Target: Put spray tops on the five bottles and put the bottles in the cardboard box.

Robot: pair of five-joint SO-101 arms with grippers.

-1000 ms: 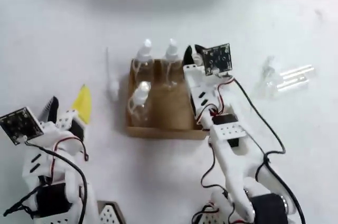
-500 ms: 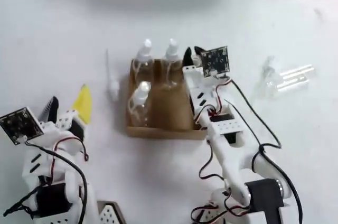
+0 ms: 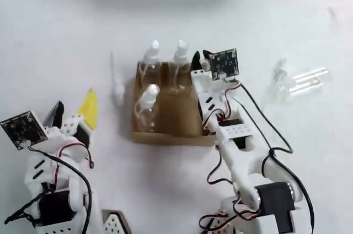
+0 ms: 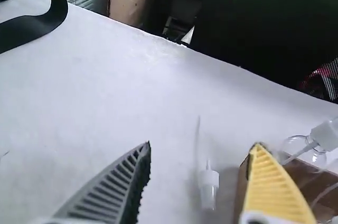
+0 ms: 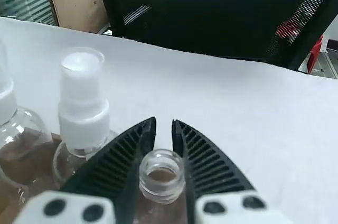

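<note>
the cardboard box (image 3: pixel 171 137) sat in the middle of the table (image 3: pixel 66 30). three bottles with spray tops (image 3: pixel 151 60) stood inside it, two along the far wall and one by the left wall.

the right claw (image 5: pixel 162 126) was at the far right corner of the box. it was clenched around the neck of an open bottle (image 5: pixel 161 174) that had no spray top. the bottle stood upright. it could not be told whether it rested on the box floor or hung just above it.

the left claw (image 3: pixel 74 100) was near the front left corner of the table. it was released, with its yellow finger and dark finger spread wide and nothing between them. a loose spray top (image 3: pixel 117 91) with a long thin tube lay on the table just beside the left wall of the box. another clear bottle (image 3: pixel 281 88) lay near the right edge of the table, with what looked like one more top beside it.

the job in hand looked like getting a top onto the open bottle. to do it well, the right claw should hold the bottle straight up and very still. the left claw should take the loose top by its fat head, not by the thin tube, because the tube would likely bend. the tube should go down the hole first, then the top should press on straight. if the top tipped, it might slip off.
</note>
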